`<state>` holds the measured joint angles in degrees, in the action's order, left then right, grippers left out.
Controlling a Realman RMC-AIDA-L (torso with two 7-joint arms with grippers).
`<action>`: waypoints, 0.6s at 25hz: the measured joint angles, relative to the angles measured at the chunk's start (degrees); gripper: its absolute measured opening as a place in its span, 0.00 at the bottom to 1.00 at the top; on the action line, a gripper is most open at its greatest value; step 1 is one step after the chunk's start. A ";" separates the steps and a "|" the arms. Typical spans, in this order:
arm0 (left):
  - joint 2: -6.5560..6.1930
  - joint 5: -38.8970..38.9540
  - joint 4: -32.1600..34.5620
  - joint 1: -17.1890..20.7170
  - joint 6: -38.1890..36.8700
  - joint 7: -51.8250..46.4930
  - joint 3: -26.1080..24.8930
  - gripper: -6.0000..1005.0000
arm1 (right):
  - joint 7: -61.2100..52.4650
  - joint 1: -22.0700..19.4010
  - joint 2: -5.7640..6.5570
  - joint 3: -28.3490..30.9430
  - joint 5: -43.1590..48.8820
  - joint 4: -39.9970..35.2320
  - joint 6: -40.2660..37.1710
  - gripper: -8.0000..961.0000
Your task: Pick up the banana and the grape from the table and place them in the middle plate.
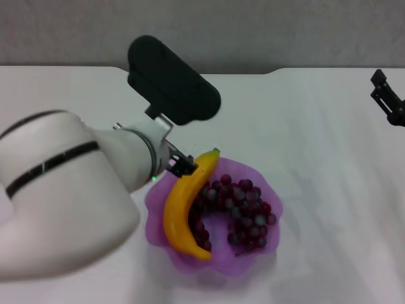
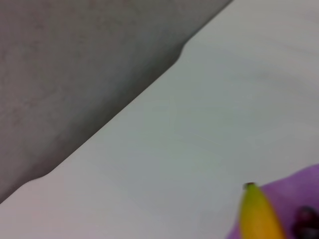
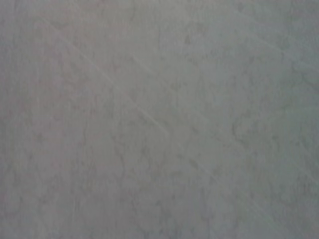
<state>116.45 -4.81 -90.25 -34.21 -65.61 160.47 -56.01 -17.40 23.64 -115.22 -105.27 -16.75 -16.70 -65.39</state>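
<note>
The yellow banana (image 1: 185,209) lies in the purple scalloped plate (image 1: 253,263) along its left side, with its green tip over the far rim. The bunch of dark red grapes (image 1: 243,209) lies in the plate to the banana's right. My left gripper (image 1: 181,166) is over the banana's upper part, open and well above it. The left wrist view shows the banana's tip (image 2: 256,211), a piece of the plate (image 2: 301,181) and a few grapes (image 2: 306,219). My right gripper (image 1: 389,98) hangs far off at the right edge, away from the plate.
The white table (image 1: 316,120) runs back to a grey wall (image 1: 253,31), with a step in its far edge (image 2: 179,52). My bulky left arm (image 1: 57,190) covers the table's left front. The right wrist view shows only a plain grey surface.
</note>
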 joint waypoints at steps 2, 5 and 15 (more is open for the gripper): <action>-0.01 0.72 1.07 -0.38 0.11 0.51 -3.92 0.87 | 0.00 0.00 0.00 0.21 -0.12 -0.12 -0.03 0.87; -0.24 2.68 1.13 0.19 2.43 1.60 -9.94 0.87 | 0.04 0.00 0.01 0.41 -0.26 -0.16 -0.06 0.87; -0.59 -0.08 -0.03 10.57 28.88 2.23 -18.81 0.88 | 0.24 0.47 0.09 0.42 -0.39 0.04 -0.08 0.87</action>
<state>115.86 -4.89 -90.28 -23.63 -36.73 162.71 -74.82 -17.16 24.11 -115.13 -104.85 -17.14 -16.66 -65.47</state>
